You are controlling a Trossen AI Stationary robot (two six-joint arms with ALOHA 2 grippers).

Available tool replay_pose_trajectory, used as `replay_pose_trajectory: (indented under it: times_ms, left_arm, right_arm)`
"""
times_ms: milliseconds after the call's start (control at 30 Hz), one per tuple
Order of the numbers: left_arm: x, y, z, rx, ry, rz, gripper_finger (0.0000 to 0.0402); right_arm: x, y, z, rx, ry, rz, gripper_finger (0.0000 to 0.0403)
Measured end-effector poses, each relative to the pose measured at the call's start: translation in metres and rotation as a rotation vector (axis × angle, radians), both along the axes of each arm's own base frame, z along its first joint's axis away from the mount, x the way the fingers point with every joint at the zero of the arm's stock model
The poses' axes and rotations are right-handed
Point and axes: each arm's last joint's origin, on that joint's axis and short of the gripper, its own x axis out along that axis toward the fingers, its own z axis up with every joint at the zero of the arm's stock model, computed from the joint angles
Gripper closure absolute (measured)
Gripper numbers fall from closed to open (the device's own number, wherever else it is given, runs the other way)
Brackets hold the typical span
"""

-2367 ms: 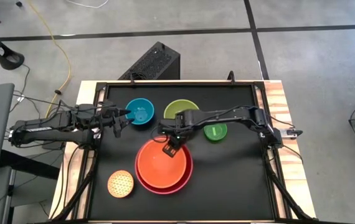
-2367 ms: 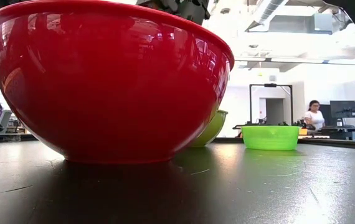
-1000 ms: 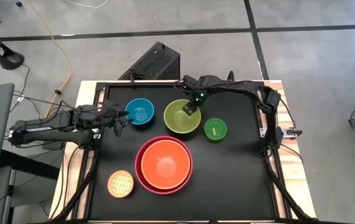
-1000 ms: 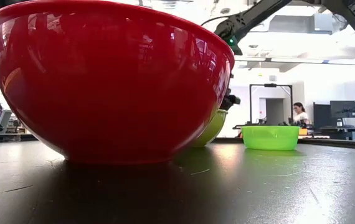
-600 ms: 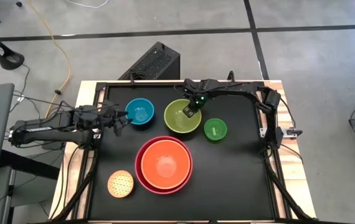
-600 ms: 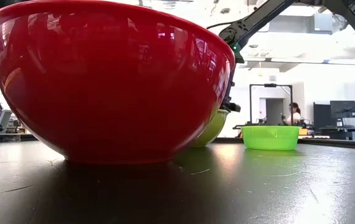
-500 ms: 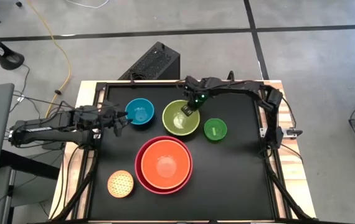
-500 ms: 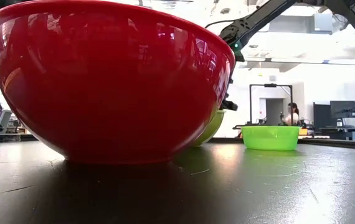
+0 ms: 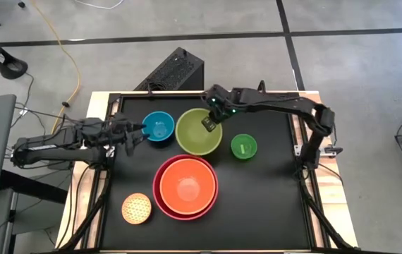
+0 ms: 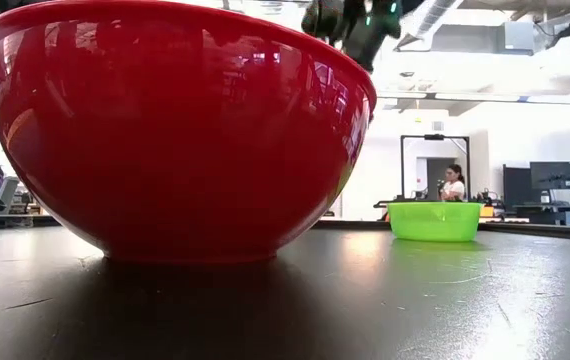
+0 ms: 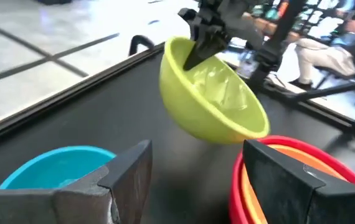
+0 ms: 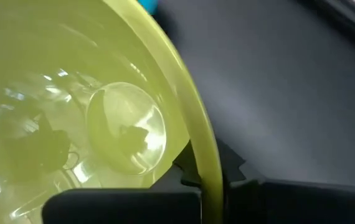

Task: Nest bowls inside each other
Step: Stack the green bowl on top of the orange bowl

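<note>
- Step in hand: lime green bowl point(image 9: 198, 132) goes next into the stack. Right pincer point(image 9: 209, 123) is clamped on its rim, far-right side; the left wrist view shows the bowl off the worktop point(image 9: 271, 183) and tilted.
- Landmark = orange bowl point(image 9: 186, 185), sitting inside the big red bowl point(image 9: 160, 204). Lime bowl hangs just beyond it, toward the far edge.
- Left pincer point(image 9: 132, 132) sits w/ fingers apart just left of the blue bowl point(image 9: 159, 127), which is left of the lime one. Waiting.
- Small green bowl point(image 9: 243, 147) is right of the lime bowl; dotted pale bowl point(image 9: 137, 208) is left of the orange bowl, near edge.
- Next, I judge: carry lime bowl over the orange one, level it, lower till centred, then let go. Tilt could make it catch the orange rim.
</note>
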Motion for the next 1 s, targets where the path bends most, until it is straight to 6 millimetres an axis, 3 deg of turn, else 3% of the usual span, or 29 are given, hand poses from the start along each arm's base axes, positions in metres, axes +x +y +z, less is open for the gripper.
replay_pose_trajectory:
  times_ms: [233,433,667,1000]
  left_arm:
    - [-0.001,-0.001,-0.005,0.032,-0.044,-0.042,0.0162]
    - [0.002,-0.002,-0.031,-0.015,-0.145,-0.058,0.0162]
    - [0.003,-0.003,-0.046,-0.087,-0.194,-0.100,0.0162]
    - [0.004,-0.005,-0.046,-0.085,-0.194,-0.180,0.0162]
  right_arm:
    - [0.002,0.055,0.049,0.014,-0.270,0.044,0.0388]
    - [0.016,0.113,0.054,0.117,-0.380,0.128,0.0388]
    - [0.029,0.157,0.030,0.235,-0.305,0.124,0.0387]
    - [0.041,0.186,-0.024,0.283,-0.068,-0.018,0.0387]
